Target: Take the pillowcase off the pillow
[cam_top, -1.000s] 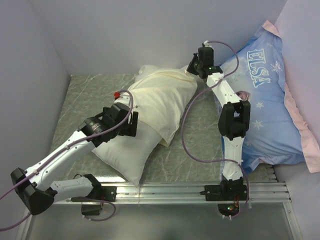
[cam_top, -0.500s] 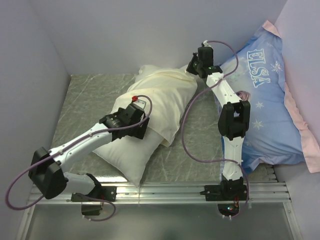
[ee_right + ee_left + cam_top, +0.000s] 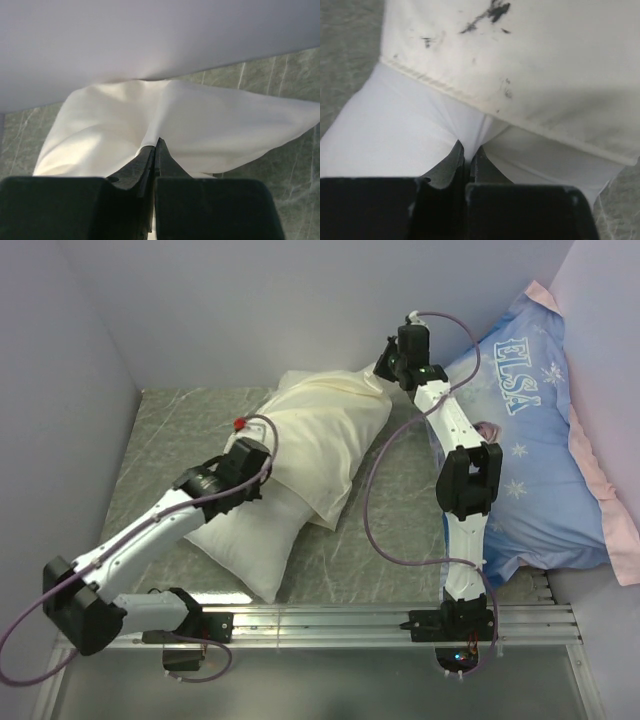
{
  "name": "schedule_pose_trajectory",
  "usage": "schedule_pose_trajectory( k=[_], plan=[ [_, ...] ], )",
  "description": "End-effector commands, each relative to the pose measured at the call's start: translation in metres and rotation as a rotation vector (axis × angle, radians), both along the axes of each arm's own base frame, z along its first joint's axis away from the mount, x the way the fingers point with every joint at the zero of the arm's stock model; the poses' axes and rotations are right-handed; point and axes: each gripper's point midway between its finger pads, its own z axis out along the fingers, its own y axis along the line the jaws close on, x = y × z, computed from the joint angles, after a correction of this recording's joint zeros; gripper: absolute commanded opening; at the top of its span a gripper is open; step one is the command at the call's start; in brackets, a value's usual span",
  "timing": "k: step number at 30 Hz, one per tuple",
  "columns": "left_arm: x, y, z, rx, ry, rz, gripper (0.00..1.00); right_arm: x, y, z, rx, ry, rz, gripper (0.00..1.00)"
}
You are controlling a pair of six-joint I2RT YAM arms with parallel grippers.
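From the top external view, the pillow point(image 3: 240, 550) lies at a slant on the grey marbled tabletop point(image 3: 180, 420), with 1 bare white corner pointing toward the arms' bases. The pillowcase point(image 3: 320, 430) covers the pillow's far half, and its open hem crosses the middle of the cushion. The near half of the pillow is bare.

The left arm point(image 3: 160, 520) reaches up from the bottom left, and its wrist is over the pillow just beside that hem. The right arm point(image 3: 460, 480) stretches straight away from its base to the far right corner of the pillowcase, close to the back wall point(image 3: 300, 300). A blue Elsa-printed pillow point(image 3: 540, 440) with a pink edge leans in the right corner, apart from the white pillow.

In the left wrist view, the left jaws are clenched on a small pinch of the pillow's point(image 3: 395, 130) white fabric. The pinch sits just beneath the stitched hem of the pillowcase point(image 3: 545, 65). The cream cloth shows a few dark smudges near the top of this view. Bits of tabletop show at the upper left and lower right.

In the right wrist view, the right jaws are clenched on a gathered fold of the pillowcase point(image 3: 215, 125). The cloth fans out to both sides from the pinch. The pale wall fills the upper part of the view, and the tabletop point(image 3: 280, 65) shows at the right and lower left.
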Motion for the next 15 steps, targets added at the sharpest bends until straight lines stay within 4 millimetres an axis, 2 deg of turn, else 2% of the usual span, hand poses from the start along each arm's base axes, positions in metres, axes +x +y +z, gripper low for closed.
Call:
schedule_pose_trajectory(
  k=[1, 4, 5, 6, 8, 9, 11, 13, 14, 15],
  plan=[
    [0.005, 0.056, 0.064, -0.001, -0.17, 0.231, 0.0, -0.006, -0.005, 0.099, 0.025, -0.187, -0.027, 0.0],
    [0.007, 0.098, 0.089, -0.007, -0.247, 0.365, 0.0, -0.013, -0.027, 0.15, 0.037, -0.273, -0.101, 0.0],
    [0.008, 0.116, 0.092, -0.006, -0.264, 0.417, 0.0, -0.014, -0.033, 0.16, 0.056, -0.285, -0.122, 0.0],
    [0.005, 0.126, 0.098, -0.017, -0.289, 0.443, 0.0, -0.018, -0.049, 0.177, 0.062, -0.314, -0.156, 0.0],
    [0.005, 0.139, 0.096, -0.029, -0.302, 0.471, 0.0, -0.026, -0.064, 0.207, 0.07, -0.364, -0.197, 0.0],
    [0.004, 0.155, 0.097, -0.038, -0.311, 0.518, 0.0, -0.032, -0.075, 0.222, 0.07, -0.391, -0.22, 0.0],
    [0.001, 0.171, 0.091, -0.05, -0.309, 0.543, 0.0, -0.04, -0.088, 0.246, 0.067, -0.439, -0.253, 0.0],
    [0.0, 0.174, 0.089, -0.059, -0.316, 0.534, 0.0, -0.046, -0.093, 0.255, 0.084, -0.454, -0.235, 0.0],
    [0.001, 0.17, 0.088, -0.082, -0.317, 0.51, 0.0, -0.046, -0.091, 0.252, 0.095, -0.442, -0.225, 0.0],
    [0.001, 0.169, 0.088, -0.091, -0.317, 0.512, 0.0, -0.045, -0.092, 0.241, 0.08, -0.414, -0.242, 0.0]
  ],
)
